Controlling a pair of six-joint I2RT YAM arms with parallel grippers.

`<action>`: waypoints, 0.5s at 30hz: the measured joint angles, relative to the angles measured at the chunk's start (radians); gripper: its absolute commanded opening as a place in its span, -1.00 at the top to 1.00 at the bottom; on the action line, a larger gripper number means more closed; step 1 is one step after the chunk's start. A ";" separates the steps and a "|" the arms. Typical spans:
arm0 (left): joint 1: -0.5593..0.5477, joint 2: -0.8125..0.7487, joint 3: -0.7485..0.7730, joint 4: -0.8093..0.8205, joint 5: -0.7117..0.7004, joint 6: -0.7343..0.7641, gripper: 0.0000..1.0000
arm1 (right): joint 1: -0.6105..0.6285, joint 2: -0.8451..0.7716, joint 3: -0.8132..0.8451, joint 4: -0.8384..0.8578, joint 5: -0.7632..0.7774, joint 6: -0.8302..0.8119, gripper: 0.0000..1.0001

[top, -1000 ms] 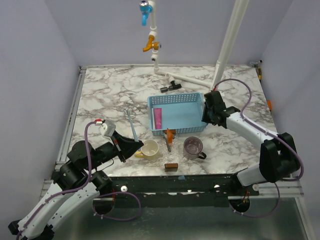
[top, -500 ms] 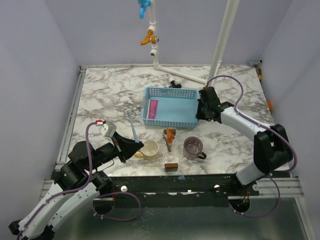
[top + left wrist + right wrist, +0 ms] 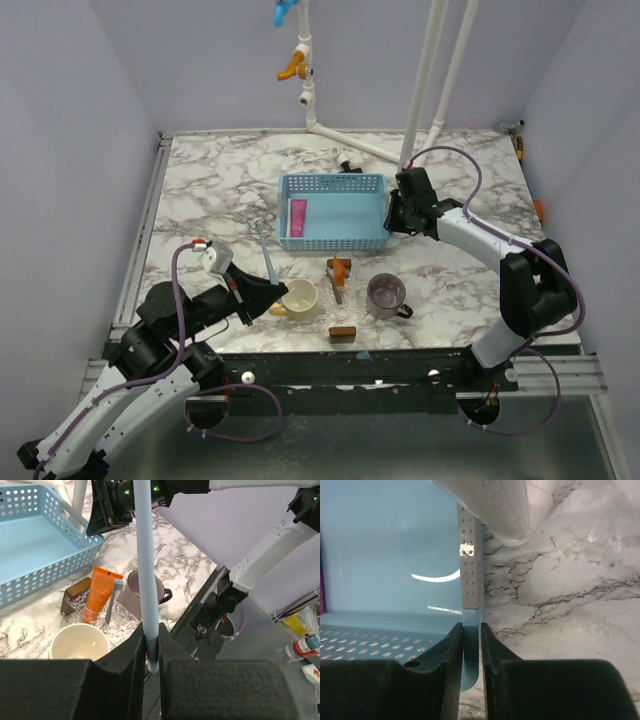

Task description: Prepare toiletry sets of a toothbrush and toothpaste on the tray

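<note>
My left gripper (image 3: pixel 270 292) is shut on the pale blue toothbrush (image 3: pixel 265 252), which sticks up and away from the jaws; in the left wrist view the brush (image 3: pixel 145 565) runs up from the gripper (image 3: pixel 152 652). The orange toothpaste tube (image 3: pixel 343 270) lies on the marble in front of the blue tray (image 3: pixel 335 183), with a grey-headed brush (image 3: pixel 114 600) lying on the tube (image 3: pixel 97 594). My right gripper (image 3: pixel 393 216) is shut on the tray's right wall (image 3: pixel 470 580). A pink item (image 3: pixel 298 218) lies inside the tray.
A cream cup (image 3: pixel 300 298), a purple mug (image 3: pixel 386 293) and a brown block (image 3: pixel 343 332) stand near the front edge. A white pipe frame (image 3: pixel 425 80) with taps rises behind the tray, and a black fitting (image 3: pixel 350 166) lies beside it.
My right gripper has dragged the blue tray left and toward the back. The white pipe frame has shifted left too. The left arm and its toothbrush have not moved.
</note>
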 measured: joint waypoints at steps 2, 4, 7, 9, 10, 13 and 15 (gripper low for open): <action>0.000 0.002 0.000 0.003 0.000 -0.001 1.00 | 0.000 0.000 0.000 0.000 0.000 0.002 0.35; 0.000 0.005 0.000 0.008 0.000 -0.003 1.00 | 0.000 -0.003 0.000 -0.001 0.002 0.000 0.23; 0.000 0.019 0.000 0.010 0.000 -0.005 1.00 | 0.000 -0.017 0.000 -0.002 0.003 -0.004 0.06; 0.000 0.031 0.000 0.010 0.000 -0.006 1.00 | 0.000 -0.040 0.000 -0.002 0.006 -0.011 0.00; 0.000 0.036 0.000 0.010 0.000 -0.007 1.00 | -0.001 -0.057 0.001 -0.002 0.008 -0.016 -0.02; 0.000 0.058 0.003 0.009 0.011 -0.007 1.00 | -0.001 -0.120 0.008 -0.002 0.013 -0.030 -0.04; 0.000 0.074 0.010 0.008 0.023 -0.006 1.00 | -0.001 -0.173 0.016 -0.005 0.011 -0.038 -0.06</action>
